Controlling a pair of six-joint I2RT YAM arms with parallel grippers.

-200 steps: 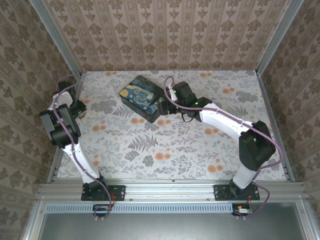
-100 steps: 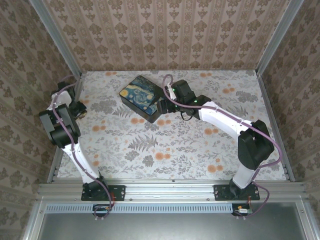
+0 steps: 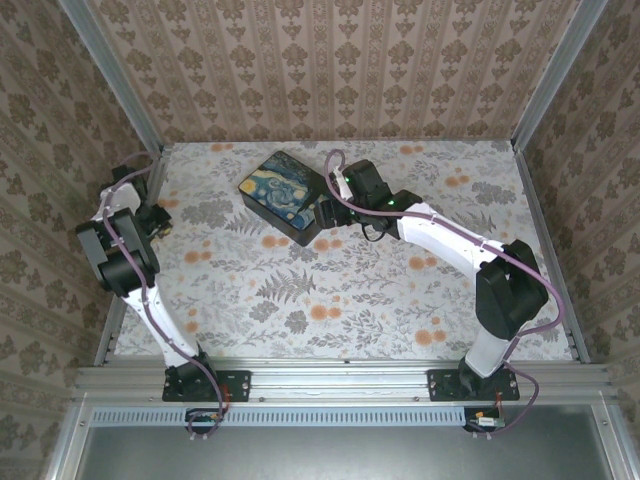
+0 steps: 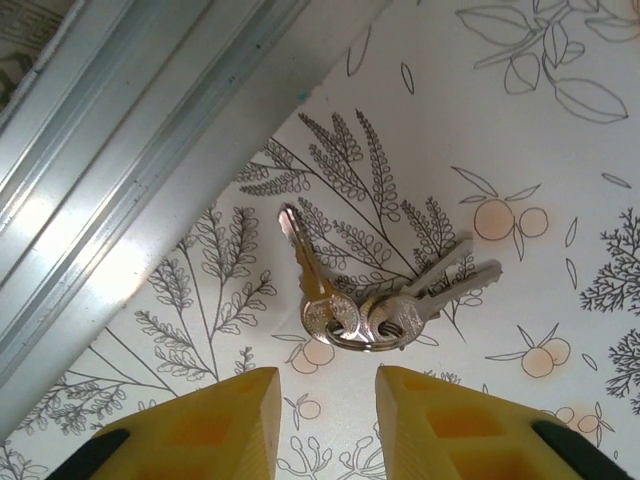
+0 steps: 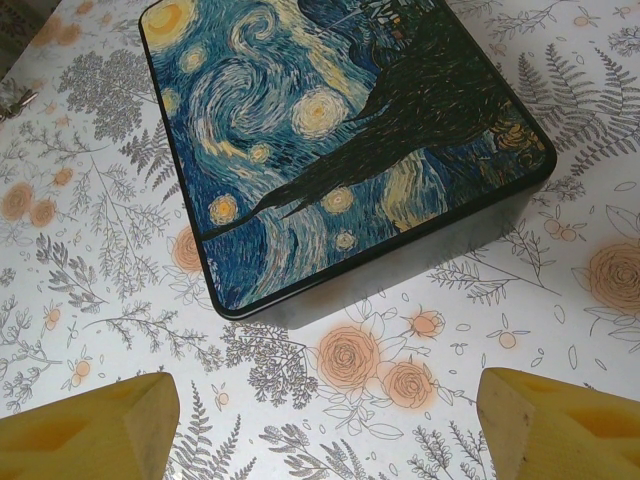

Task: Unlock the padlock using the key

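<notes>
Barely begun; bunch of keys [image 4: 355,318] on one ring lies flat on the desk [image 4: 540,130], just beside the aluminium rail [image 4: 150,130] at the far left; left pincer [image 4: 325,388] hangs over it, jaws apart, nothing between them; right pincer [image 5: 328,392] spread wide, empty, near the black box [image 5: 330,140] with the swirly painted lid; where the padlock sits I cannot tell. Left to do, by my reckoning: grasp a key, reach lock, insert, turn.
</notes>
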